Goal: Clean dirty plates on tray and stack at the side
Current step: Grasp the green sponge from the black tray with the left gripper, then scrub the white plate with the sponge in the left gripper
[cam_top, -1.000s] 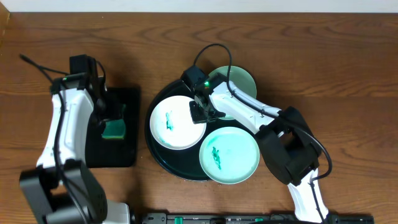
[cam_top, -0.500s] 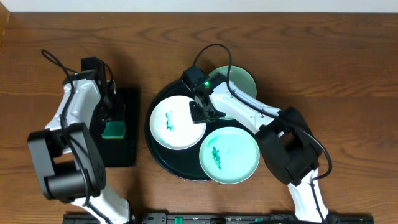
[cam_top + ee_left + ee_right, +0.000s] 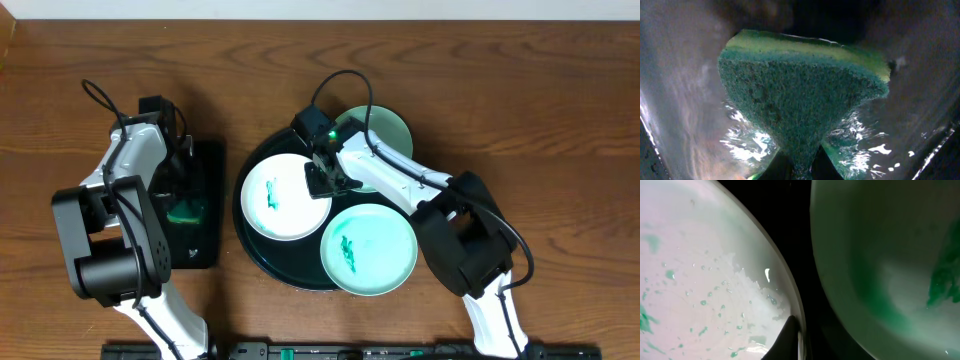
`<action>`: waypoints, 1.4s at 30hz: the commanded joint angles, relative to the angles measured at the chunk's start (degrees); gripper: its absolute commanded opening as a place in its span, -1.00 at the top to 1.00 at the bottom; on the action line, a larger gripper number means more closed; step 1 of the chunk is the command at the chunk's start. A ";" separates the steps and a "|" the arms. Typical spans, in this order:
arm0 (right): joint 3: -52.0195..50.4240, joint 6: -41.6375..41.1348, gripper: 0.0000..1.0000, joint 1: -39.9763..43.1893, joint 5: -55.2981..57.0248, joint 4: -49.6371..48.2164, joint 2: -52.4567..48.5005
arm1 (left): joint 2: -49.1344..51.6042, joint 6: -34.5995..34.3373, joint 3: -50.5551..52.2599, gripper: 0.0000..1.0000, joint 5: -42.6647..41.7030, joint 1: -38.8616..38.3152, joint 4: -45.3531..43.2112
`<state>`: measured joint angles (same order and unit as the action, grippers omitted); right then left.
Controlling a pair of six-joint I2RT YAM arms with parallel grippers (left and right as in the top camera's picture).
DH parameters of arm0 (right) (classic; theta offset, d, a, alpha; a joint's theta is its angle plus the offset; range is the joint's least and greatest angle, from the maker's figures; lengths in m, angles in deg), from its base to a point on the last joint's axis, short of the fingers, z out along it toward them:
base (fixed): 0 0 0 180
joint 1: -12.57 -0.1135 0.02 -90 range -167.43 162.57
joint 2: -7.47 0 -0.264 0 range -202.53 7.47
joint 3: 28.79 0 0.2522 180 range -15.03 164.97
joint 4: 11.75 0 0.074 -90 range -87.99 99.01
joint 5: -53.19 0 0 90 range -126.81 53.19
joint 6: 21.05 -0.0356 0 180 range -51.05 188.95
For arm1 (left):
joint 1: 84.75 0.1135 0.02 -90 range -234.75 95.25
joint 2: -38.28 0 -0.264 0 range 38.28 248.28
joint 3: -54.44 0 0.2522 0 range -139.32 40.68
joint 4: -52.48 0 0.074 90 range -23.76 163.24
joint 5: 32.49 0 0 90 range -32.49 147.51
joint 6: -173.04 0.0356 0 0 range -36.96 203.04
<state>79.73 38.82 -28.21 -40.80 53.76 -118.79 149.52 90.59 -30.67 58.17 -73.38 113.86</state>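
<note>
The brown wooden bench (image 3: pixel 500 100) carries everything. On it, at the middle, lies the round tray (image 3: pixel 262 158), black and glossy. To its left, just beside it, is a smaller black rectangular tray (image 3: pixel 205 250).

Three plates sit on the round tray. The white plate (image 3: pixel 275 200) lies in its left half, with green smears on its face. The front turquoise plate (image 3: pixel 368 250) lies at the lower right, also smeared green, and reaches past the tray's rim. The back turquoise plate (image 3: pixel 390 130) lies at the upper right, partly hidden under the right arm.

A green sponge (image 3: pixel 185 212) is over the rectangular tray. The left gripper (image 3: pixel 180 200) is clamped on it. In the left wrist view the sponge (image 3: pixel 800 100) is squeezed into a wedge that narrows to a pinch between the fingers, with wet glints on the tray below.

The right gripper (image 3: pixel 320 180) is at the white plate's right edge, between that plate and the back turquoise plate. In the right wrist view a dark fingertip sits on the rim of the white plate (image 3: pixel 700 270), which is beaded with droplets. The gripper is shut against that rim. The back turquoise plate (image 3: pixel 880 255) lies just beside it, across a dark gap.
</note>
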 commanded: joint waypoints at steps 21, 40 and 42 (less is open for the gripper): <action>-1.09 3.63 0.98 1.92 -8.83 -0.85 -0.44 | -19.87 -7.96 -3.26 0.86 -12.63 0.04 7.74; -1.68 3.61 0.98 3.34 -9.84 -1.64 -0.46 | -20.63 -28.30 8.85 0.86 -13.03 -17.11 -2.19; -1.68 3.61 0.98 3.34 -9.84 -1.64 -0.46 | -20.57 -28.30 11.39 0.85 -13.03 -18.01 -5.35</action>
<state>78.70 41.55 -25.15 -50.29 52.05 -118.70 128.65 65.85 -23.05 43.53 -89.90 111.59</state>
